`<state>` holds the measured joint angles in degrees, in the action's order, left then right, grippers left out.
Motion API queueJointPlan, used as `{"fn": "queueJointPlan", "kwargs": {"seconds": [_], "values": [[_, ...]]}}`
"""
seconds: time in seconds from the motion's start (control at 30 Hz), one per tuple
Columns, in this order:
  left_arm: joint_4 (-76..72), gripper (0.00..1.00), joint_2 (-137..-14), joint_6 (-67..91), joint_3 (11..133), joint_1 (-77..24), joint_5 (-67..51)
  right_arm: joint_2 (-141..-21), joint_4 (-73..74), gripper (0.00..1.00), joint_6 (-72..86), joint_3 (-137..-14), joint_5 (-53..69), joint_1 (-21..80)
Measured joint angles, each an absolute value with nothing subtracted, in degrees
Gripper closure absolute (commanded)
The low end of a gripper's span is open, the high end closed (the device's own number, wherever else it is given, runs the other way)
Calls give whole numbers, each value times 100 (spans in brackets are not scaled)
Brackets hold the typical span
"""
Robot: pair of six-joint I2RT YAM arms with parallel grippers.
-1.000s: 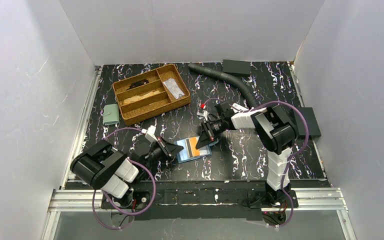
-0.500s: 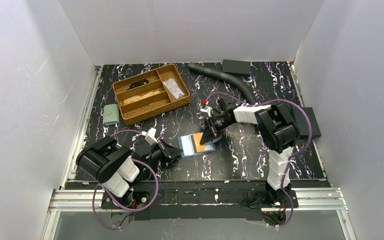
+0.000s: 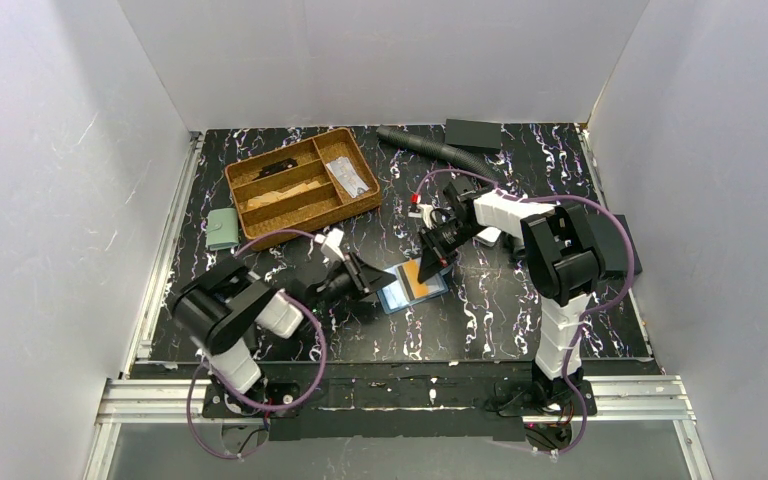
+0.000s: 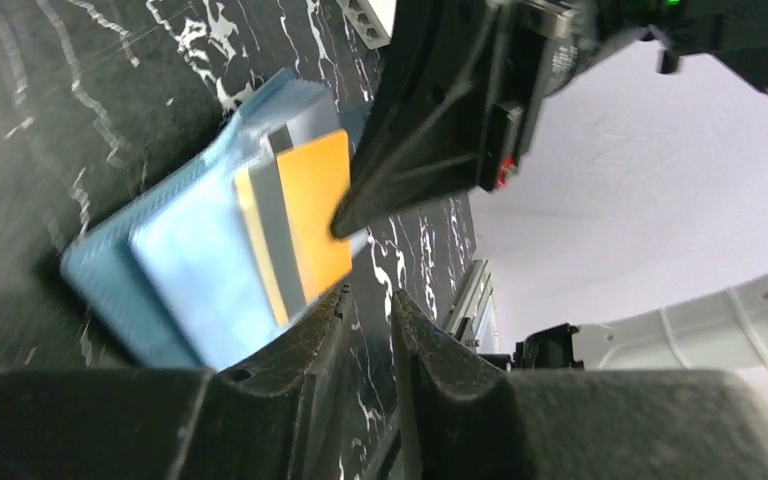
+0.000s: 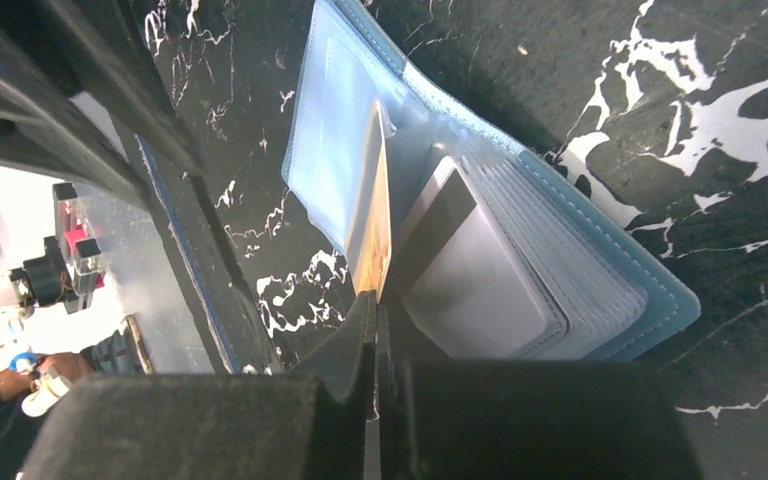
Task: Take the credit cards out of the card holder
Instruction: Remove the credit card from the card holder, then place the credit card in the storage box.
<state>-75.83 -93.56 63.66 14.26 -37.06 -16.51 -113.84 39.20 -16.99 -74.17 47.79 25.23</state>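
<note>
Left gripper (image 4: 365,300) swung in beside card holder (image 4: 160,260), mid-table, jaws slightly parted, empty. Right gripper (image 4: 345,225) closed, tips pinching half-out orange card (image 4: 310,210). Step: extraction. Next: I pull it clear.

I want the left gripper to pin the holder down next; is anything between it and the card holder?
Nothing visible: the left gripper sits right beside the card holder, its edge unobstructed. The right gripper, shut on the orange card, is beyond, on the holder's far side.

A wicker tray (image 3: 310,225), green pouch (image 3: 223,228), ribbed hose (image 3: 440,152) and black box (image 3: 473,135) sit on the marbled table (image 3: 480,310).
</note>
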Motion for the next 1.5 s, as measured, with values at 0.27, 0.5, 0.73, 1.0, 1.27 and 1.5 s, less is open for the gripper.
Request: {"fn": "queueJointPlan", "kwargs": {"seconds": [0.27,0.5,0.73,1.0,1.27,1.5], "values": [[-7225,92,-10838,6635,2377,-3951,-1505,-11386,4049,99,-1822,-7450,4799,2510],[-6298,98,-10626,6928,2506,-4001,-1168,-11386,4062,99,-1815,-7454,4668,2462],[-5850,97,-10468,7037,2600,-4025,-1026,-11384,4193,99,-1831,-7524,4536,2355],[-5502,87,-10189,6864,2600,-4025,-882,-11242,4595,99,-2351,-7647,4823,1868],[-4930,78,-9188,6324,2357,-4021,-755,-11238,5345,99,-3413,-7911,5561,1776],[-4724,19,-7196,5769,1575,-4023,-449,-11220,5811,99,-4195,-7972,6049,1787]]}}
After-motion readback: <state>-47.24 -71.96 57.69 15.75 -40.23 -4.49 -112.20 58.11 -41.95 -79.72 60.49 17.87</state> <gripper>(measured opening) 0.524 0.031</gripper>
